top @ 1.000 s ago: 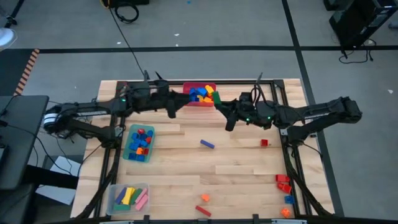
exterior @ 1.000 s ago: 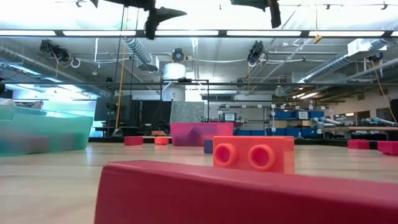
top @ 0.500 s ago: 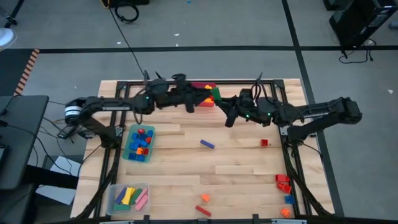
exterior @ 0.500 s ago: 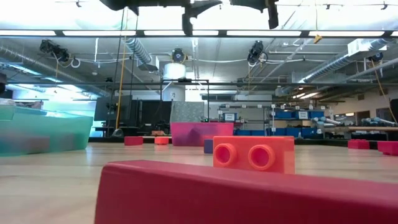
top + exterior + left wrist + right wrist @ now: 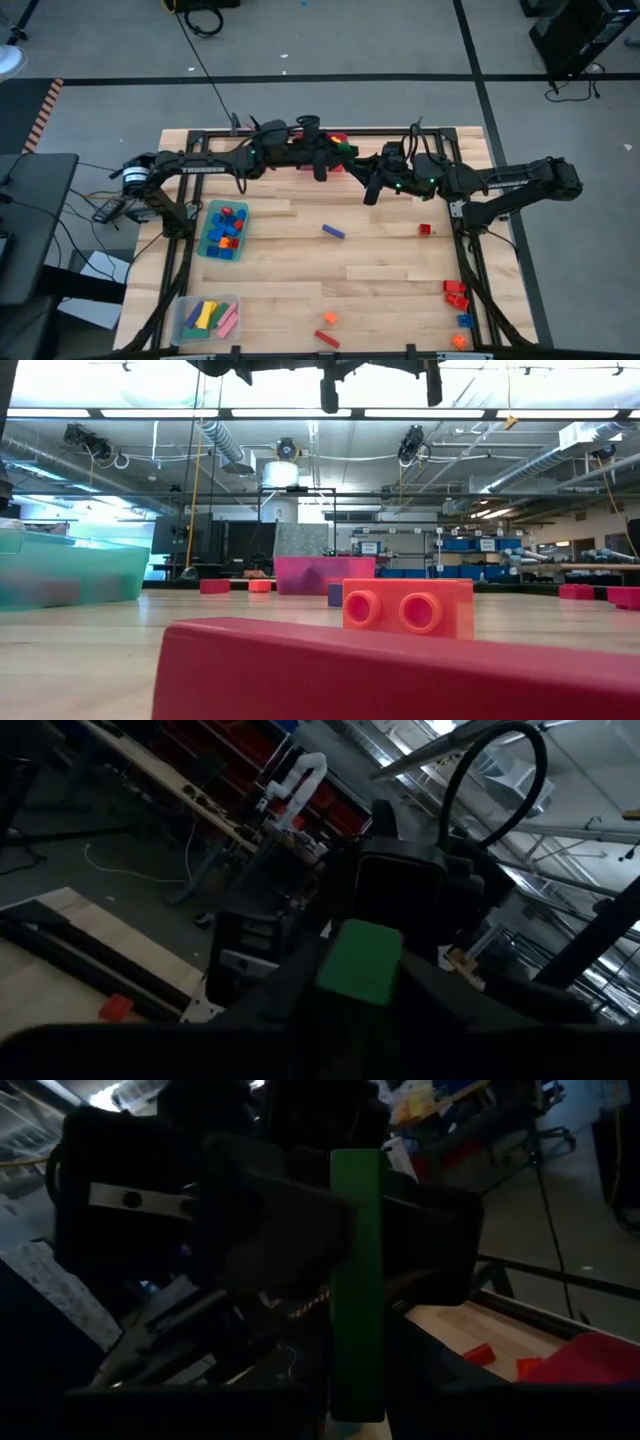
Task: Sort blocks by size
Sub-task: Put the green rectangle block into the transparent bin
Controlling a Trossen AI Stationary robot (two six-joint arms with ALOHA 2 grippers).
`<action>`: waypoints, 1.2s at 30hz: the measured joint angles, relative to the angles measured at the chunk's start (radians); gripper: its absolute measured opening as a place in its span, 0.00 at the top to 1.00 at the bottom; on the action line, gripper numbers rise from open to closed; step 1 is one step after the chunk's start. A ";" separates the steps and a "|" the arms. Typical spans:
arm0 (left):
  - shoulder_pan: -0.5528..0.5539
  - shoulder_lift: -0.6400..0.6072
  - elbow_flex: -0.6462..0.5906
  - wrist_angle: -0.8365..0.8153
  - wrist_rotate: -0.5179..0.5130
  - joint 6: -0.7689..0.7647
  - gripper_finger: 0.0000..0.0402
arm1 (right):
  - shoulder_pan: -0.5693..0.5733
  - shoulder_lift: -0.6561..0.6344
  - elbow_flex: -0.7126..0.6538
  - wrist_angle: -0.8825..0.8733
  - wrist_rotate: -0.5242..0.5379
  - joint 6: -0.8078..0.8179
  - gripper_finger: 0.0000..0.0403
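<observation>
Pale wooden table (image 5: 300,262) on a grey floor; workshop with ducts and shelving behind. Red bin (image 5: 335,140) at the far edge, mostly hidden under the arms. Teal bin (image 5: 223,229) and clear bin (image 5: 207,317) along the left edge hold sorted blocks. Loose blocks: a blue one (image 5: 333,231) mid-table, a small red one (image 5: 425,230), several near the front right corner. Left gripper (image 5: 320,170) and right gripper (image 5: 371,192) meet over the far edge, both clamped on one long green block (image 5: 357,1280), seen end-on from the left wrist. Low view partly blocked by a red brick (image 5: 400,675).
</observation>
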 joint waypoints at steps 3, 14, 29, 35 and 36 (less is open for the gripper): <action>0.001 0.000 0.000 0.005 0.014 0.016 0.83 | 0.000 0.000 0.000 0.008 -0.018 0.019 0.82; 0.011 -0.001 0.001 -0.007 0.075 0.045 0.86 | -0.005 0.000 0.001 -0.005 -0.029 -0.001 0.73; 0.086 -0.163 0.002 -0.561 0.023 0.264 0.86 | -0.019 -0.015 -0.001 -0.383 -0.014 0.142 0.50; 0.012 -0.326 0.001 -1.001 -0.166 0.339 0.86 | 0.011 -0.015 -0.001 -0.593 -0.021 0.299 0.52; -0.012 -0.351 0.001 -1.063 -0.191 0.333 0.86 | 0.019 -0.015 -0.001 -0.609 -0.022 0.312 0.52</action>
